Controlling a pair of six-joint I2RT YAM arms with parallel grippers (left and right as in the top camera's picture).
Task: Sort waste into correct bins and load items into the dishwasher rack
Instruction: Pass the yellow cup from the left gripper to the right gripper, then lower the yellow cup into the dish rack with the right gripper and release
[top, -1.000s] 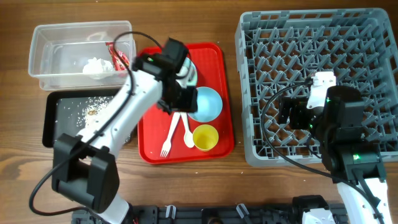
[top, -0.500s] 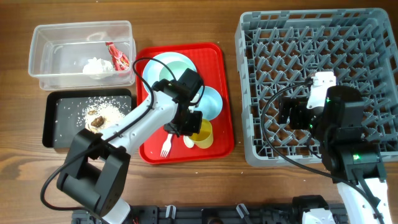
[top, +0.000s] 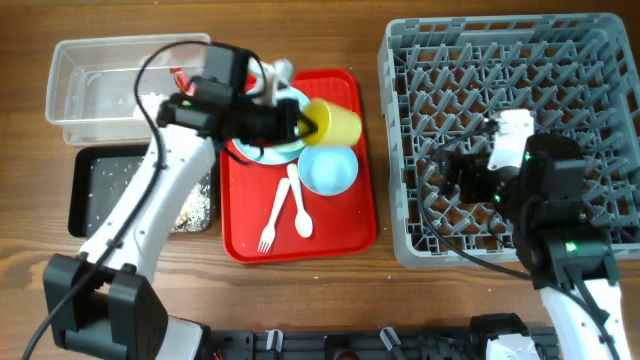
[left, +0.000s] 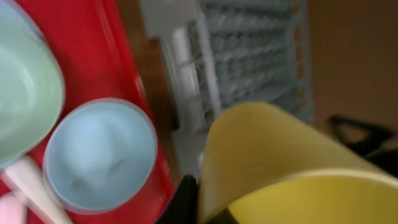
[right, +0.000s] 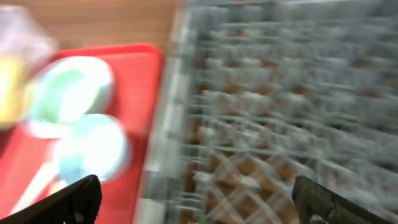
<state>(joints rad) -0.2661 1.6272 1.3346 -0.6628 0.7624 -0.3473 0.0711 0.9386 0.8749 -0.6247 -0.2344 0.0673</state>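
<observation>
My left gripper (top: 308, 122) is shut on the wall of the small yellow cup (top: 338, 122), holding it on its side above the back of the red tray (top: 240, 215). The left wrist view shows the cup (left: 280, 162) filling the lower right of the frame, with one black finger (left: 186, 200) against its side. Below lie the light blue bowl (top: 330, 170), the white fork (top: 271, 225) and spoon (top: 299, 208), and the pale green bowl (left: 25, 106) on the plate (top: 262, 150). My right gripper (top: 457, 177) hangs open over the dishwasher rack (top: 560, 60), with nothing between its fingers (right: 74, 199).
The clear tub (top: 110, 60) stands at the back left with a red wrapper (top: 180, 77) inside. The black tray (top: 85, 190) in front of it holds rice grains (top: 197, 207). The right wrist view is blurred.
My left gripper shut on the yellow cup at the tray's front, lifted it and carried it to the tray's back right. The right arm shifted slightly over the rack.
</observation>
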